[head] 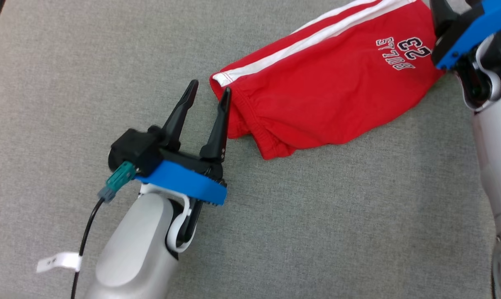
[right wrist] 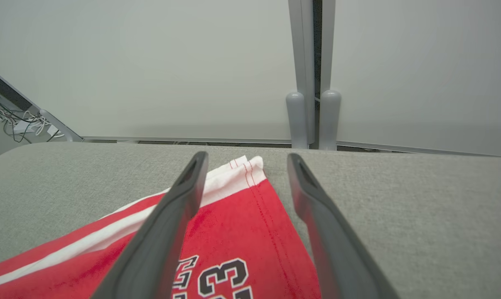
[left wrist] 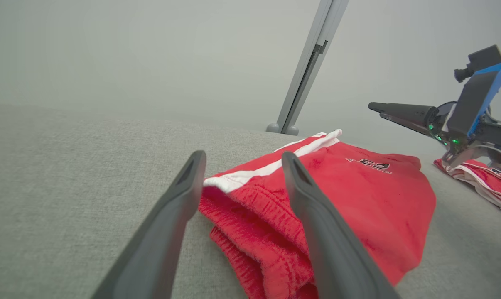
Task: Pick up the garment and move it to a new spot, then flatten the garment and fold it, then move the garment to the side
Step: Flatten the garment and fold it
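**Q:** Where is the garment lying?
**A:** The red garment (head: 317,95), a pair of shorts with white side stripes and the number 23 printed on it, is lying loosely folded on the grey cloth-covered worktop (head: 67,83). In the head view it is reaching toward the upper right.

**Q:** How is the left gripper standing?
**A:** The left gripper (head: 210,87) is hovering at the garment's gathered waistband end. Its fingers (head: 178,116) are standing apart with nothing clamped between them. The finger nearer the cloth is overlapping the waistband edge; whether it is touching cannot be told.

**Q:** And the right gripper?
**A:** The right gripper (right wrist: 247,157) is pointing over the opposite, hemmed end, near the white-striped corner. Its fingers (right wrist: 159,241) are likewise standing apart, gripping nothing.

**Q:** What else is showing?
**A:** A black cable (head: 84,232) carrying a white tag (head: 59,261) is running down beside the left forearm. A grey post (right wrist: 313,120) is rising behind the worktop against a pale wall (right wrist: 151,62).
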You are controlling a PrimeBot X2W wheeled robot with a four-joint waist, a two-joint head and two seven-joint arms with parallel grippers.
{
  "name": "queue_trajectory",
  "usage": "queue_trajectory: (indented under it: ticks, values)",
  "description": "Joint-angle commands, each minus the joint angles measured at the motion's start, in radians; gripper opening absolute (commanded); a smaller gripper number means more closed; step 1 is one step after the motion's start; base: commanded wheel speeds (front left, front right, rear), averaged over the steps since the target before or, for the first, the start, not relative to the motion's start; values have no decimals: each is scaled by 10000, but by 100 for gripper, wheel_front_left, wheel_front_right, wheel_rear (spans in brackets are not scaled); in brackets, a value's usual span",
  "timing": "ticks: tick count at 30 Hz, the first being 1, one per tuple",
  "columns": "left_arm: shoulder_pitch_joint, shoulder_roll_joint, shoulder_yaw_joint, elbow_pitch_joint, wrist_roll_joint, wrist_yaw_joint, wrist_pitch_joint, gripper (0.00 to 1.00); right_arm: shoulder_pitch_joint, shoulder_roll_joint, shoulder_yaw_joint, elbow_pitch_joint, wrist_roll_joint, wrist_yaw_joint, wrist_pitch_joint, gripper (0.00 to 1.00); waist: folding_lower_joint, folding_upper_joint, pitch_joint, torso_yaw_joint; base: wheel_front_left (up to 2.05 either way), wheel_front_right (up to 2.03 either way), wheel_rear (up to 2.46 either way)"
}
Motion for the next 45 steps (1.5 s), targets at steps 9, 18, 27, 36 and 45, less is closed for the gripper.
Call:
queue_trajectory:
  ticks: [9, 18, 27, 36, 45]
  values:
    - [1721, 254, 1827, -1680, 900, 384, -33, 100, 1393, -1258, 1010, -137, 850, 9, -198, 100, 0, 0, -592, 98, 0, 0, 0]
    - [2438, -104, 3379, -2628, 1507, 455, -33, 100, 2007, -1824, 1623, 224, 728, 9, -35, 100, 0, 0, -486, 305, 0, 0, 0]
    - [2637, -273, 3656, -2660, 1959, 316, -33, 100, 2076, -1585, 2059, 746, 665, 11, 312, 100, 0, 0, -434, 404, 0, 0, 0]
    - [2644, -354, 3791, -2532, 2069, 225, -34, 100, 1996, -1439, 2215, 495, 1196, 8, -44, 0, 0, 0, -575, 256, 0, 0, 0]
    - [2924, -355, 4012, -2364, 2360, 127, -34, 100, 3019, -1008, 2213, -355, 2504, 8, -853, 0, 0, 0, -1320, -504, 0, 0, 0]
